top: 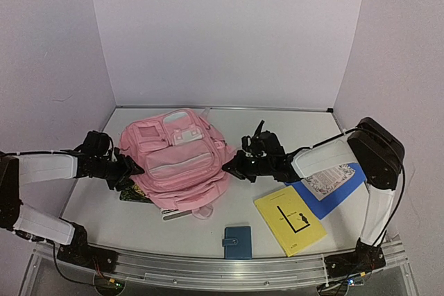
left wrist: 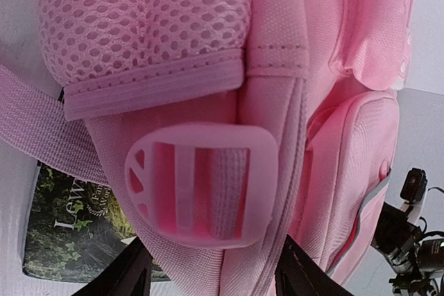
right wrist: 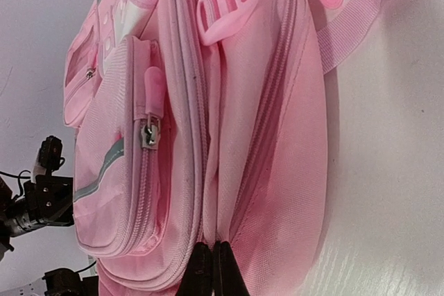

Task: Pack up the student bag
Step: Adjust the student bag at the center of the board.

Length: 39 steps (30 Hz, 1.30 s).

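The student bag (top: 177, 157), a soft pink backpack with zipped pockets, lies front-up at the table's middle left. My left gripper (top: 135, 169) is against its left side. In the left wrist view its fingers (left wrist: 132, 275) stand apart, astride the bag's side seam below a pink strap buckle (left wrist: 198, 185), and fabric fills the gap of the left gripper (left wrist: 211, 275). My right gripper (top: 227, 168) is at the bag's right side. In the right wrist view that gripper (right wrist: 212, 258) is shut, with a thin fold of the student bag (right wrist: 270, 136) pinched between its tips.
A dark leafy-covered book (top: 135, 194) lies partly under the bag's left edge, also visible as the book (left wrist: 69, 230) in the left wrist view. A yellow book (top: 288, 220), a blue wallet (top: 238, 242) and a patterned book on a blue folder (top: 331, 178) lie at the front right.
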Tool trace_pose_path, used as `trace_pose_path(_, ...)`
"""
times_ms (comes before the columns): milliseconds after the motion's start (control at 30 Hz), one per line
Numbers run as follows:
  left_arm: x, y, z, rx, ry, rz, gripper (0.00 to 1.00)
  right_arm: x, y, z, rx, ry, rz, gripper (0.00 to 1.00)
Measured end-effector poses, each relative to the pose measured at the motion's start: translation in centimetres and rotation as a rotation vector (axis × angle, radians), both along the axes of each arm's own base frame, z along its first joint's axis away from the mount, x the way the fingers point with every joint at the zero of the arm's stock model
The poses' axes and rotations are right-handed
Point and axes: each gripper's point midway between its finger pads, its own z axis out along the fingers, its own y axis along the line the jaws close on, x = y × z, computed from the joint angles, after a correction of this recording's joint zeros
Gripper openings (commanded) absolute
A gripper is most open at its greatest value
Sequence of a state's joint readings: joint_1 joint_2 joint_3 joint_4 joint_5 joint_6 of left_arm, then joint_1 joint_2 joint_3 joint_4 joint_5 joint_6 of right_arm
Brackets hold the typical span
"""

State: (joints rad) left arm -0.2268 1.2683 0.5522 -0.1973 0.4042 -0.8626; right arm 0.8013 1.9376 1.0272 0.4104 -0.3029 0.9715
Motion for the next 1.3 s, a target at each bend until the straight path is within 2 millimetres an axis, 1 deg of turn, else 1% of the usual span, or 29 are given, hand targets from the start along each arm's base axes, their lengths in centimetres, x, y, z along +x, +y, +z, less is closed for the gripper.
trace_pose_path(100,0.8,-0.4,0.2,-0.011,-0.009,-0.01,0.51,-0.1,-0.5,1.4,0.018,-0.014,-0.018,0.0)
trace_pose_path(167,1.6,-0.7,0.7,-0.017,-0.017,-0.014,0.5,-0.2,-0.8,3.1,0.043,-0.033,-0.032,0.0)
trace_pose_path(233,2.9,-1.1,1.3,-0.026,-0.036,-0.025,0.49,-0.6,-0.9,4.9,0.069,-0.053,-0.037,0.0)
trace_pose_path(300,4.3,-1.6,2.0,-0.035,-0.066,-0.039,0.45,-0.8,-0.9,6.7,0.094,-0.078,-0.046,0.0)
trace_pose_path(333,5.0,-1.9,2.3,-0.039,-0.08,-0.044,0.42,-1.0,-0.7,7.4,0.104,-0.089,-0.047,0.0)
trace_pose_path(400,6.4,-2.3,2.5,-0.044,-0.1,-0.055,0.41,-1.6,-0.3,8.3,0.115,-0.102,-0.046,0.0)
trace_pose_path(467,7.7,-2.6,2.4,-0.04,-0.107,-0.066,0.41,-2.6,0.3,8.6,0.114,-0.106,-0.039,0.0)
trace_pose_path(533,8.9,-2.9,2.0,-0.032,-0.108,-0.075,0.41,-3.7,1.0,8.3,0.099,-0.104,-0.029,0.0)
trace_pose_path(667,11.1,-3.8,1.9,-0.022,-0.128,-0.107,0.41,-6.8,2.7,7.2,0.054,-0.09,0.019,0.0)
trace_pose_path(733,12.4,-4.4,2.3,-0.016,-0.155,-0.133,0.42,-8.5,4.3,6.9,0.031,-0.089,0.051,0.0)
trace_pose_path(800,13.9,-4.9,3.0,-0.01,-0.191,-0.154,0.46,-9.8,6.1,6.6,0.012,-0.09,0.087,0.07)
trace_pose_path(867,15.1,-5.5,3.9,0.002,-0.229,-0.182,0.54,-11.1,8.1,6.3,-0.001,-0.094,0.128,0.17)
trace_pose_path(933,15.8,-5.9,4.6,0.028,-0.256,-0.208,0.63,-12.0,9.3,6.4,-0.01,-0.107,0.165,0.33)
trace_pose_path(1000,16.0,-6.0,5.0,0.06,-0.265,-0.223,0.72,-13.0,9.9,6.8,-0.021,-0.131,0.197,0.51)
trace_pose_path(1033,15.9,-6.0,5.1,0.082,-0.269,-0.232,0.76,-13.1,10.0,7.1,-0.026,-0.15,0.195,0.59)
trace_pose_path(1100,15.4,-5.7,4.9,0.125,-0.257,-0.237,0.84,-12.4,9.5,7.9,-0.051,-0.199,0.173,0.73)
trace_pose_path(1167,14.8,-5.2,5.2,0.165,-0.253,-0.233,0.89,-11.4,8.3,9.2,-0.084,-0.249,0.13,0.81)
trace_pose_path(1233,13.9,-4.4,6.2,0.203,-0.263,-0.223,0.94,-10.4,7.0,10.7,-0.108,-0.296,0.085,0.84)
trace_pose_path(1300,13.0,-3.4,7.6,0.232,-0.284,-0.197,0.96,-9.6,5.5,12.8,-0.123,-0.35,0.041,0.82)
